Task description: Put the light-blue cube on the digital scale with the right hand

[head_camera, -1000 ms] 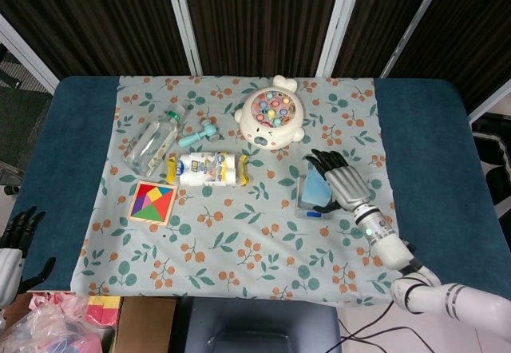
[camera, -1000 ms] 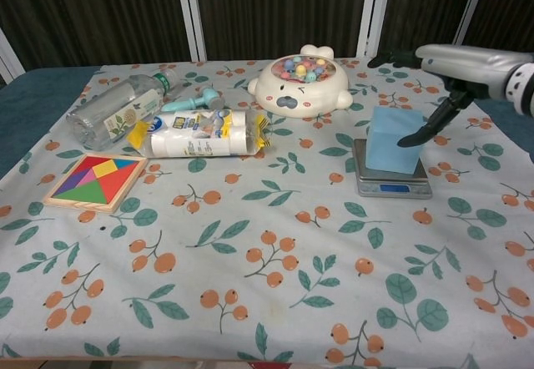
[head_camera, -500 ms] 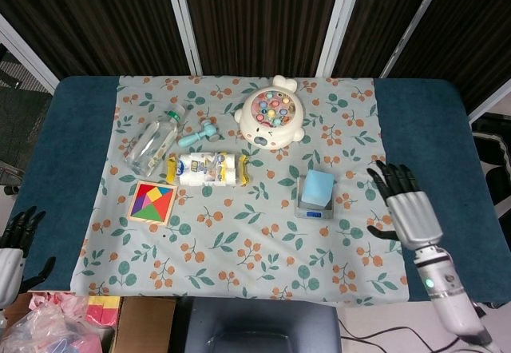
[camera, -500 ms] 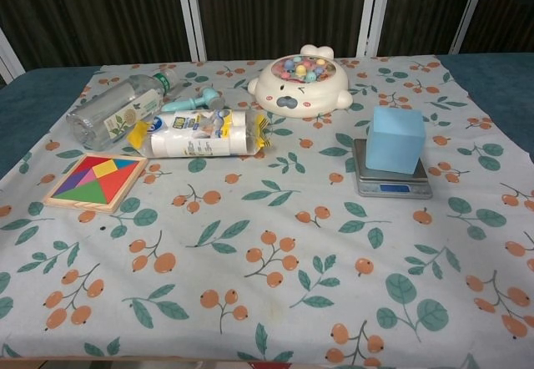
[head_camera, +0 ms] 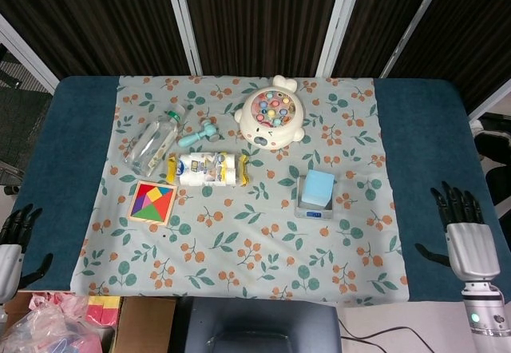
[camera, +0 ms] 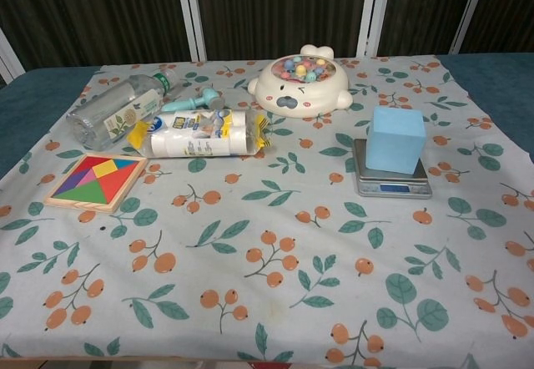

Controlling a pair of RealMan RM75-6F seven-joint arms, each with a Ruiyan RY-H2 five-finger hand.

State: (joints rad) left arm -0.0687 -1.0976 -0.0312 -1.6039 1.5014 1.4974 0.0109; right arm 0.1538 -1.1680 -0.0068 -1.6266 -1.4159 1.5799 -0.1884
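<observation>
The light-blue cube [head_camera: 318,187] [camera: 395,139] sits upright on the small grey digital scale [head_camera: 313,210] [camera: 392,187], right of the cloth's middle. Nothing touches it. My right hand [head_camera: 468,237] hovers over the table's right front corner in the head view, fingers spread and holding nothing, well away from the cube. My left hand [head_camera: 11,241] shows at the lower left edge of the head view, over the table's left front corner, fingers apart and empty. Neither hand appears in the chest view.
On the floral cloth [head_camera: 239,241] lie a clear plastic bottle [head_camera: 152,141], a teal toy hammer [head_camera: 200,135], a white wrapped packet [head_camera: 207,168], a colourful tangram puzzle [head_camera: 153,202] and a cream whack-a-mole toy [head_camera: 272,113]. A cardboard box [head_camera: 104,321] stands below the front edge.
My right hand has let go of the cube and drawn back to the right and toward the front, off the cloth but still over the table. The cube stays on the scale.
</observation>
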